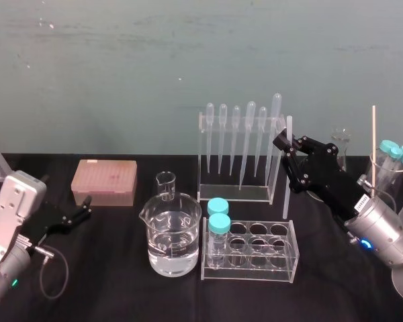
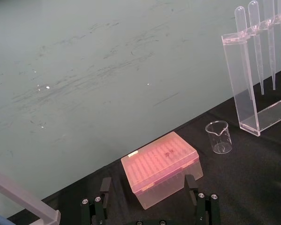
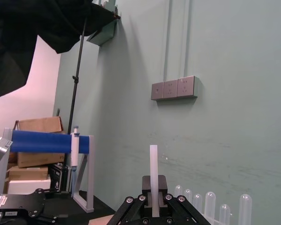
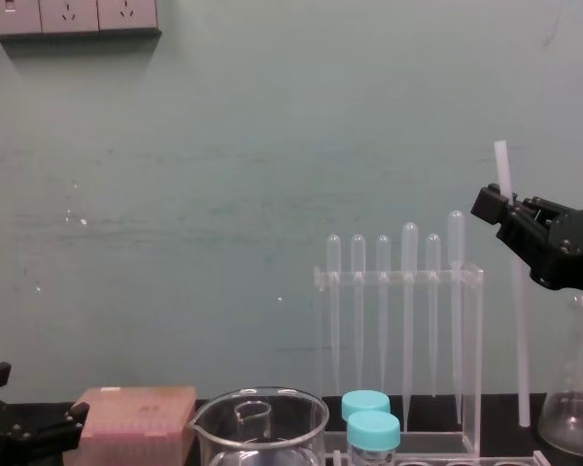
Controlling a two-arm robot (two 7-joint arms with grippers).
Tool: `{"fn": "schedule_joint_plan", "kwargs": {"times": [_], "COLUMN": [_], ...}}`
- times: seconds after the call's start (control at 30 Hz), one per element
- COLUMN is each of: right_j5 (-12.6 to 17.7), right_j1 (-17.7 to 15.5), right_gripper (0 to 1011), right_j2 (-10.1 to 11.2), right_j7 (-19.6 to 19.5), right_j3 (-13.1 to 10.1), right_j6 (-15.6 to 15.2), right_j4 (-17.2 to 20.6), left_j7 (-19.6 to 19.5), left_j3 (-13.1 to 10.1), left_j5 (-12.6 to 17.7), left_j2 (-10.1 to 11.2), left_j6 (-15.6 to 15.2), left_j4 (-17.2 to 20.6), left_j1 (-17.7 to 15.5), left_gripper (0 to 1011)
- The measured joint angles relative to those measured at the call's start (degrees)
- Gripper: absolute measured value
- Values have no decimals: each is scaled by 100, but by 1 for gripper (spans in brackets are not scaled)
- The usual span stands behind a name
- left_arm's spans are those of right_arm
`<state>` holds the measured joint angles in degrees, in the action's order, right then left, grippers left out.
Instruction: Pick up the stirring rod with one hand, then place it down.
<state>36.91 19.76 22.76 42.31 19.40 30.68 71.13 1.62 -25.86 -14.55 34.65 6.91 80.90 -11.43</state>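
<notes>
The right gripper (image 1: 287, 143) pinches the stirring rod (image 1: 287, 194) upright just right of the pipette rack (image 1: 242, 191), toward the desk's (image 1: 121, 268) back edge. The chest view shows its lower end down by the desk, the right wrist view its top above the fingers. The left gripper (image 1: 86, 206), spread, sits near the left edge. The large beaker (image 1: 190, 231) holds clear liquid, and 2 capped tubes (image 1: 218, 225) stand in the tube rack (image 1: 255, 272).
</notes>
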Motion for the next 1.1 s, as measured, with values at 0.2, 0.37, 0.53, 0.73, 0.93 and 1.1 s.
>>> {"fn": "schedule_joint_plan", "kwargs": {"times": [0.2, 0.37, 0.53, 0.73, 0.93, 1.1], "right_j5": [0, 0, 0, 0, 0, 0], "right_j1": [0, 0, 0, 0, 0, 0], "right_gripper": [67, 67, 67, 67, 67, 67], "right_j2": [0, 0, 0, 0, 0, 0], "right_j7": [0, 0, 0, 0, 0, 0], "right_j3": [0, 0, 0, 0, 0, 0], "right_j6": [0, 0, 0, 0, 0, 0], "right_j4": [0, 0, 0, 0, 0, 0], "left_j7": [0, 0, 0, 0, 0, 0], "left_j3": [0, 0, 0, 0, 0, 0], "left_j5": [0, 0, 0, 0, 0, 0], "left_j2": [0, 0, 0, 0, 0, 0], "left_j6": [0, 0, 0, 0, 0, 0], "left_j4": [0, 0, 0, 0, 0, 0], "left_j1": [0, 0, 0, 0, 0, 0], "left_gripper": [1000, 1000, 1000, 1000, 1000, 1000]}}
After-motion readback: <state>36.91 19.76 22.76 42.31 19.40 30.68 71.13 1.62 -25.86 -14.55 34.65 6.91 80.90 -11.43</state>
